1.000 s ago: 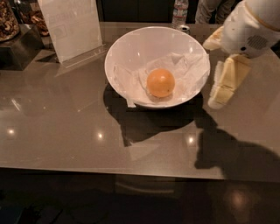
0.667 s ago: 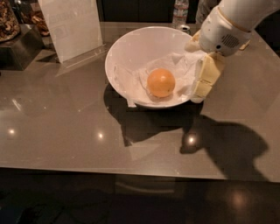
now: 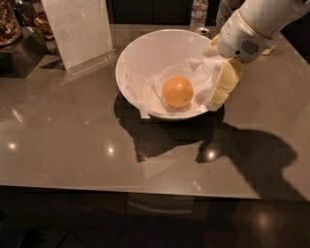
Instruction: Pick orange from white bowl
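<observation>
The orange (image 3: 178, 91) lies on crumpled white paper inside the large white bowl (image 3: 140, 53), a little right of the bowl's middle. The bowl stands on the grey-brown table. My gripper (image 3: 211, 77) hangs from the white arm at the upper right and sits at the bowl's right rim, just right of the orange. Its cream fingers (image 3: 224, 85) are apart, one reaching down over the rim and one behind it. The gripper is open and holds nothing. It does not touch the orange.
A clear upright sign holder (image 3: 80, 29) stands behind the bowl on the left. A dark stand with a jar (image 3: 19, 53) is at the far left. A water bottle (image 3: 198, 12) and a can (image 3: 203, 32) stand behind the bowl. The table's front edge (image 3: 145, 191) runs across below.
My gripper has moved left, from beside the bowl on the right up to and over its right rim, closer to the orange. The orange and the bowl have not moved.
</observation>
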Controlling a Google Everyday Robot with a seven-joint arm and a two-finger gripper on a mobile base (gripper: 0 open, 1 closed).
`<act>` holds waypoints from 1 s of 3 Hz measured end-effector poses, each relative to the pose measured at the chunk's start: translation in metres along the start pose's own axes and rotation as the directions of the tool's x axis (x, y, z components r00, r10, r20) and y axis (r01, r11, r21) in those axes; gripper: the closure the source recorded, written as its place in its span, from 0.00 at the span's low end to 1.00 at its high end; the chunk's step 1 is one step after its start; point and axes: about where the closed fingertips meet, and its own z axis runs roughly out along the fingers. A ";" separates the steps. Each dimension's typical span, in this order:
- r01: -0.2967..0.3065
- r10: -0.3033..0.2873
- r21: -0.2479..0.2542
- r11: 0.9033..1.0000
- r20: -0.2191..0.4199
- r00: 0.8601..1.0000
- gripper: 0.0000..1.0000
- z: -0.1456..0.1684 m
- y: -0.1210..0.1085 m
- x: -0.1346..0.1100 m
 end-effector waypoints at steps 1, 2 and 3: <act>0.003 -0.002 -0.044 0.999 0.039 0.999 0.00 0.025 -0.022 -0.009; 0.003 0.001 -0.081 0.997 0.053 0.999 0.00 0.047 -0.040 -0.016; 0.004 0.001 -0.077 0.997 0.057 0.998 0.19 0.049 -0.042 -0.017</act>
